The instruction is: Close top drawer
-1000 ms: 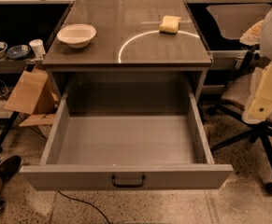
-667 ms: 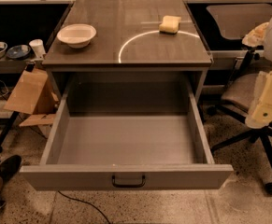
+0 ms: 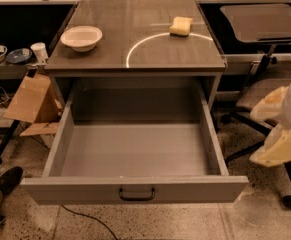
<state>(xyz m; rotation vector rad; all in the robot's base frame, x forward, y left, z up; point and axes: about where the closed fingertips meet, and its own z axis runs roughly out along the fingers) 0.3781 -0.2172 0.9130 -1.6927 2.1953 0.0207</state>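
Note:
The top drawer [image 3: 65, 190] is pulled fully out of the grey cabinet [image 3: 135, 64]. It is a wide, deep grey box, and its inside floor [image 3: 135, 154] holds nothing. Its flat front panel faces me at the bottom of the view, with a small black bar handle [image 3: 136, 194] at its middle. My gripper [image 3: 280, 146] shows as cream-coloured parts at the right edge, to the right of the drawer's right wall and apart from it. It is level with the drawer's front half and touches nothing.
A white bowl [image 3: 81, 37] and a yellow sponge [image 3: 181, 26] sit on the cabinet top. An office chair [image 3: 265, 99] stands behind my arm at the right. A cardboard box [image 3: 31, 100] leans at the left, and a shoe [image 3: 2, 184] shows at the lower left.
My arm at the right edge has moved down, from beside the cabinet top to beside the open drawer. The drawer has not moved.

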